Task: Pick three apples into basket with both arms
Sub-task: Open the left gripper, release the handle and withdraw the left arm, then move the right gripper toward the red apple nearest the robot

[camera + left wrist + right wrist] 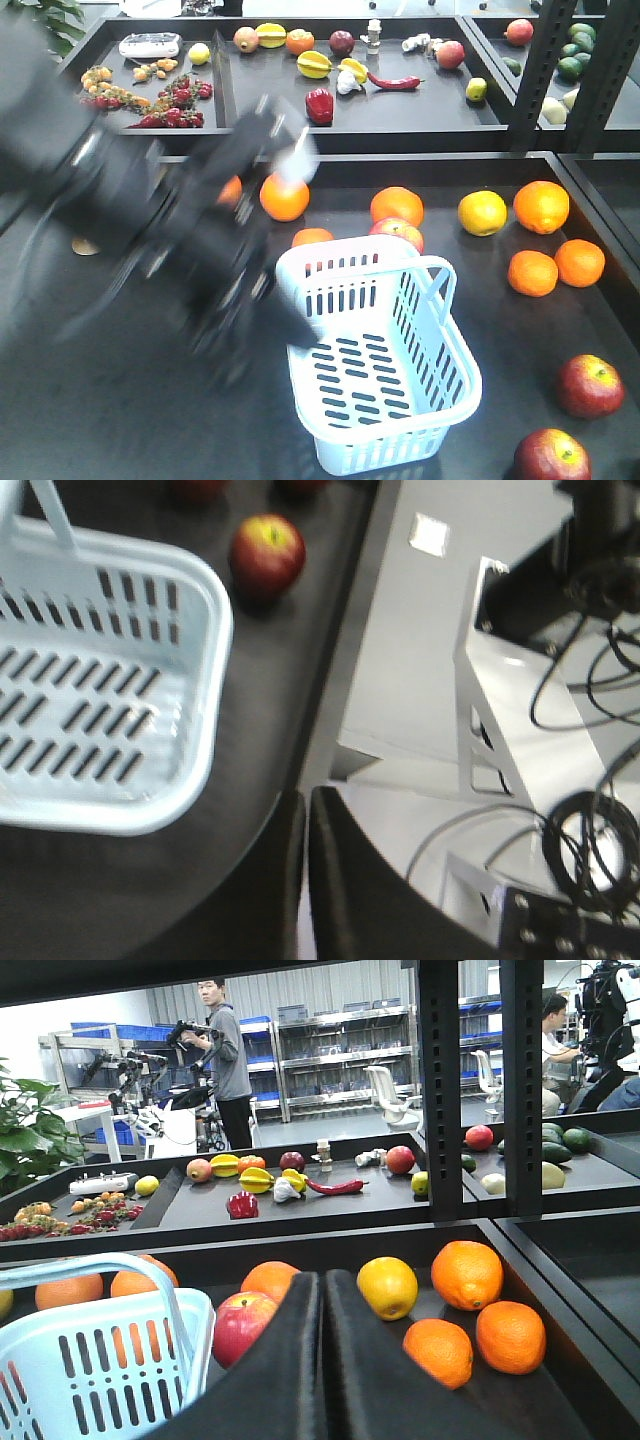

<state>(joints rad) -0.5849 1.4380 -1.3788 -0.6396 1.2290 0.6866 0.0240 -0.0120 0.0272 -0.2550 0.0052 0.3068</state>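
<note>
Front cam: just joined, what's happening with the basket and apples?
Nothing picked yet. The basket is empty. The three apples sit on the table, one just behind the basket, two at front right. A black arm, motion-blurred, is at the basket's left in the front view. Left gripper and right gripper both look shut, holding nothing.

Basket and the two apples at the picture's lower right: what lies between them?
Nothing: in the exterior front-facing view, only bare dark table separates the basket from the upper apple and the lower apple.
</note>
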